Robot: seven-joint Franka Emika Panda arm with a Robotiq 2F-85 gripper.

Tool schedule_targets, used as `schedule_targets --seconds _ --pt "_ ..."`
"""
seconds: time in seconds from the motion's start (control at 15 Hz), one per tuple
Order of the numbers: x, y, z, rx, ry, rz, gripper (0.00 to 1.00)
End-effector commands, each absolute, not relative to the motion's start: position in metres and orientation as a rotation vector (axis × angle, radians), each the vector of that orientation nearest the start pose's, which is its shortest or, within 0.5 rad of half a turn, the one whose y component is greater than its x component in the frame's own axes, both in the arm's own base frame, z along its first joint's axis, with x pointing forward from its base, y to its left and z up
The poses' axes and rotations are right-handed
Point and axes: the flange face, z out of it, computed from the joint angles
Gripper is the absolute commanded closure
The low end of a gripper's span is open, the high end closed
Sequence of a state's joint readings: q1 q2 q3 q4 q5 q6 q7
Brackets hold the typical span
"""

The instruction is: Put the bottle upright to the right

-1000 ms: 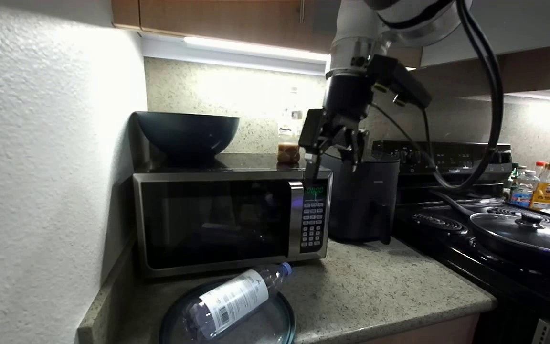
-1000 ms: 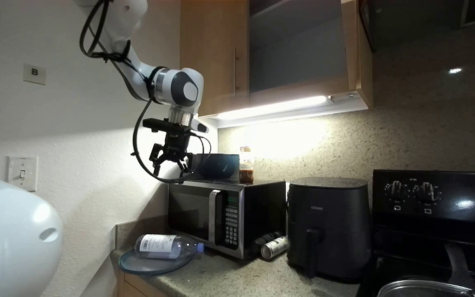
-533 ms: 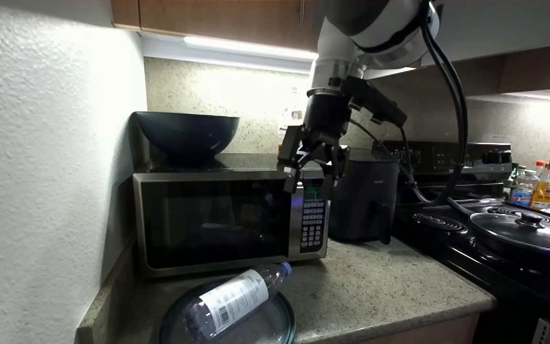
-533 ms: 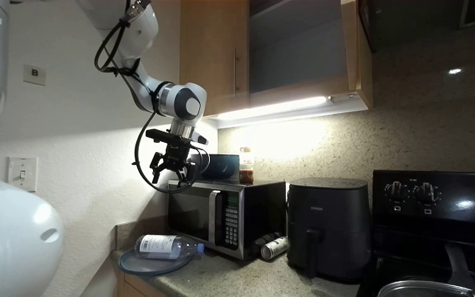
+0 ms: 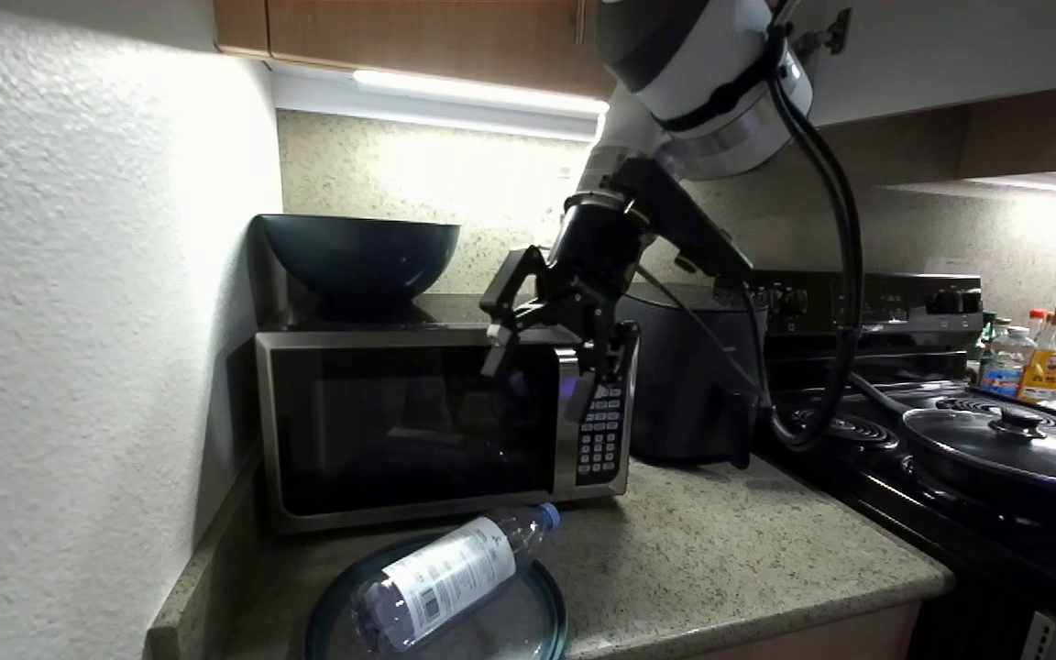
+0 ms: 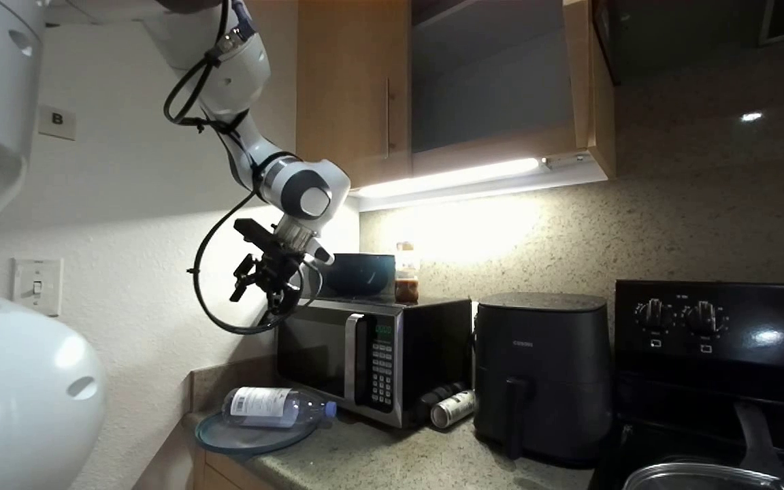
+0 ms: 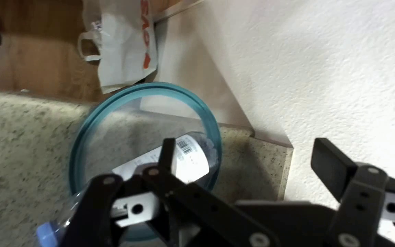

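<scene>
Water bottle [image 5: 455, 573] on its side, well below the fingers [image 5: 498, 357] (wide apart).

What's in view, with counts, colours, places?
Water bottle: 1, clear, lying on disc
Disc: 1, teal-rimmed, counter edge
Microwave: 1, black-silver, counter
Bowl: 1, dark, atop microwave
Upright bottle: 1, brown, atop microwave
Airfryer: 1, black, counter
Can: 1, pale, counter
Stove: 1, black, beside airfryer
Pan: 1, black, on stove
Small bottles: several, mixed, beside stove
Bag: 1, white, floor
Cabinets: several, brown, overhead
Gripper: 1, black, above counter
Arm: 1, white, above gripper
</scene>
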State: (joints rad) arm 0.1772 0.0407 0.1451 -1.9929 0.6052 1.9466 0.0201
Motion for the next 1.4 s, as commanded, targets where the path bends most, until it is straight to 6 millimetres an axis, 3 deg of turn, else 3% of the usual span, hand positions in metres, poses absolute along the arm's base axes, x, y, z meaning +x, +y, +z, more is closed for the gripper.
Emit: schedule_targets --seconds 0.0,0.07,0.33,0.87,1.13,1.2,1.33 --pt "0.524 0.23 0.425 -2.49 0.06 0.304 0.0" --pt "0.521 0.222 0.43 -2.527 -0.006 0.29 0.0" --pt "0.524 0.225 0.42 -2.508 0.019 0.319 0.0" --pt "0.54 0.245 0.354 -2.509 0.55 0.45 0.0" --pt "0.551 0.247 0.326 -2.506 0.837 0.384 0.0" --pt "0.548 0.245 0.331 -2.507 0.72 0.414 0.0" --pt "0.549 0.246 0.324 -2.508 0.737 0.421 0.0"
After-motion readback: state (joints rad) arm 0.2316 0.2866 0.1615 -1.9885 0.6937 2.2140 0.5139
